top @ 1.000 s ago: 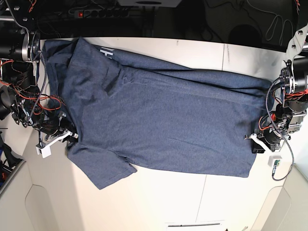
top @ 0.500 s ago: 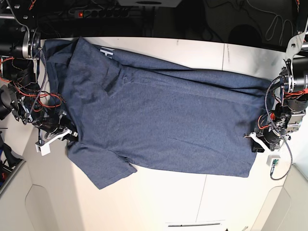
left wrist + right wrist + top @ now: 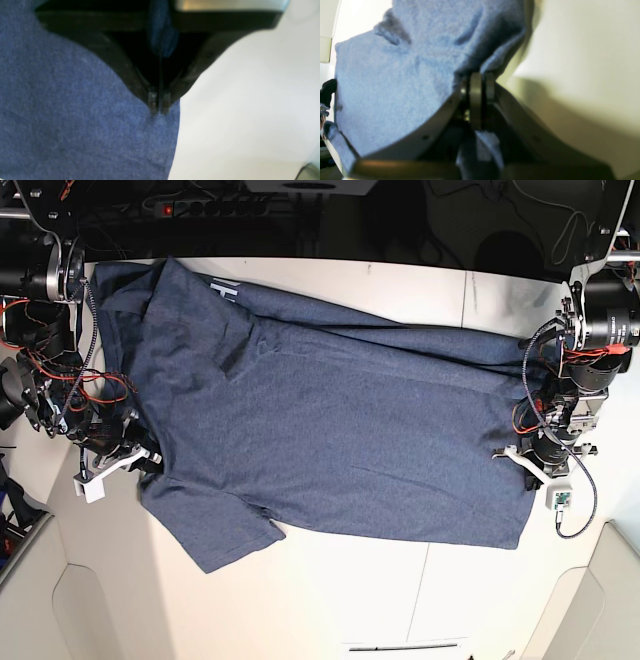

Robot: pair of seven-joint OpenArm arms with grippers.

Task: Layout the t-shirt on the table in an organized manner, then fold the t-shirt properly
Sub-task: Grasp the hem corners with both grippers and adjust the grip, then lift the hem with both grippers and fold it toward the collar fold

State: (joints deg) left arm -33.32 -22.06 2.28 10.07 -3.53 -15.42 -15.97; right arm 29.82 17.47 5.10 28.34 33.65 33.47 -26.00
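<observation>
The navy t-shirt (image 3: pixel 330 430) lies spread across the off-white table (image 3: pixel 400 600), collar end toward the left, with a bit of white lettering (image 3: pixel 222 288) showing at a folded-over top edge. At the shirt's right hem my left gripper (image 3: pixel 530 468) is shut on the cloth. In the left wrist view its fingertips (image 3: pixel 158 103) pinch the t-shirt (image 3: pixel 75 112) edge, fabric bunched between the jaws. My right gripper (image 3: pixel 143 461) is shut on the shirt's left side near the lower sleeve. The right wrist view shows that gripper (image 3: pixel 478 77) closed on the t-shirt (image 3: pixel 407 62).
Bare table (image 3: pixel 250 100) lies right of the hem and along the front. A thin seam (image 3: pixel 424 580) crosses the tabletop. A power strip (image 3: pixel 200 205) and cables sit behind the far edge. Both arm bases flank the table at the left and right edges.
My left gripper has closed on the right hem and its arm has shifted slightly inward and down. The right arm and the shirt have barely moved.
</observation>
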